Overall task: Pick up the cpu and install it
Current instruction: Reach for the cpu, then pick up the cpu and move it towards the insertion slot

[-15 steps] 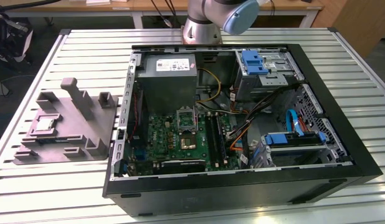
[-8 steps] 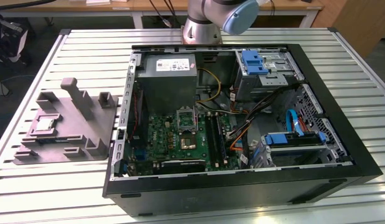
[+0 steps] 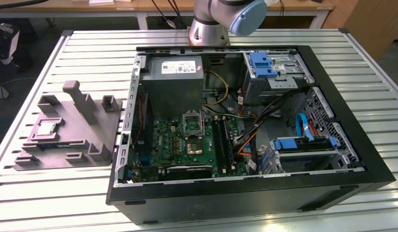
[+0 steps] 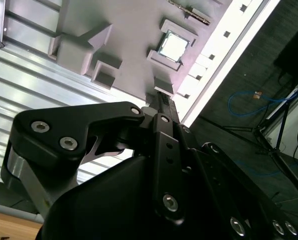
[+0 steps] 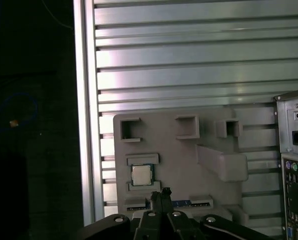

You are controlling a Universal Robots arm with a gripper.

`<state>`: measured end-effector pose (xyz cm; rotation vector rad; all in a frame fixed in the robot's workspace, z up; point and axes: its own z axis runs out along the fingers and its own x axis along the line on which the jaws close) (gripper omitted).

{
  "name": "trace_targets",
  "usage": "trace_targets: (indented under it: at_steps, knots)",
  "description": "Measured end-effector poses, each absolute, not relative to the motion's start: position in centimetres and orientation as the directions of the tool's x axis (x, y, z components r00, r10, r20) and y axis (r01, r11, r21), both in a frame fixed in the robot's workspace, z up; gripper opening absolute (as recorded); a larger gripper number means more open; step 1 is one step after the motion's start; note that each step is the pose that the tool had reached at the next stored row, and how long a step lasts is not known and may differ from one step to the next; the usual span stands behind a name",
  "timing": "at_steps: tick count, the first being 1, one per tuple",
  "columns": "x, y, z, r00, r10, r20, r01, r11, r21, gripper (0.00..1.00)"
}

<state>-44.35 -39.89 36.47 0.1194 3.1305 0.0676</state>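
Your hand (image 5: 159, 196) is hanging above the grey tray (image 5: 168, 160), its fingers looking pressed together with nothing between them. The cpu (image 5: 140, 175) is lying flat in its shallow pocket on that tray, silver top up, apart from the hand.

The main risk, as I judge it, is coming down with the fingers together. They would be striking the chip's top or the pocket's raised lips rather than straddling it. Those lips are hugging the chip on two opposite sides, so fingertip room is looking tight there and freer on the other two.

The tray is sitting close to the edge of the slatted surface (image 5: 188, 60), with dark floor beyond, so a slipped chip could be going over. On the other side the computer case (image 3: 373, 164) is standing just beside the tray. The tray's tall post (image 3: 73, 89) is rising between chip and case. Inside, cables (image 3: 276, 107) are crowding near the socket (image 3: 194, 145), ready to snag a low carry.
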Motion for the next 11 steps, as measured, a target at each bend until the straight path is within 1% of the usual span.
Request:
trace_targets:
  at_steps: [11]
  knots:
    - [-45.6, -39.9, 36.5, -0.997, 0.076, -0.006, 0.076, 0.996, 0.043, 0.11]
